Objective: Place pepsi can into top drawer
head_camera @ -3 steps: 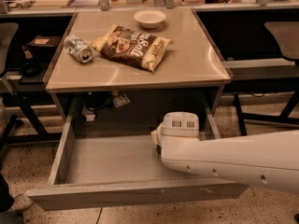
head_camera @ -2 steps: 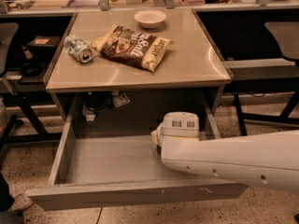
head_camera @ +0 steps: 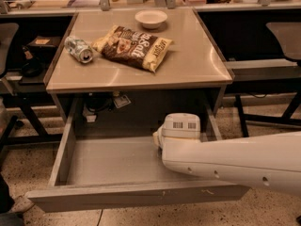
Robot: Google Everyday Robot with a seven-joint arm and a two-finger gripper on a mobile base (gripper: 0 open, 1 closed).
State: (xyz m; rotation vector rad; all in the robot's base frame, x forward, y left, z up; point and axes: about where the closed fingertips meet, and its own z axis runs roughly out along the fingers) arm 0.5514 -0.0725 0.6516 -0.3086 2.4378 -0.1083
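Observation:
The top drawer [head_camera: 62, 150] is pulled fully out below the tan table top; the part of its grey floor that shows is bare. My white arm reaches in from the right across the drawer's right half. My gripper [head_camera: 164, 142] is at the arm's end, low inside the drawer near its right rear, mostly covered by the white wrist housing [head_camera: 181, 125]. The pepsi can is hidden or out of view; no dark blue can shows anywhere.
On the table top [head_camera: 188, 65] lie a silver-grey can [head_camera: 79, 49] on its side at the left, a brown chip bag [head_camera: 134, 47] in the middle and a white bowl [head_camera: 151, 18] at the back. Dark chairs stand at both sides.

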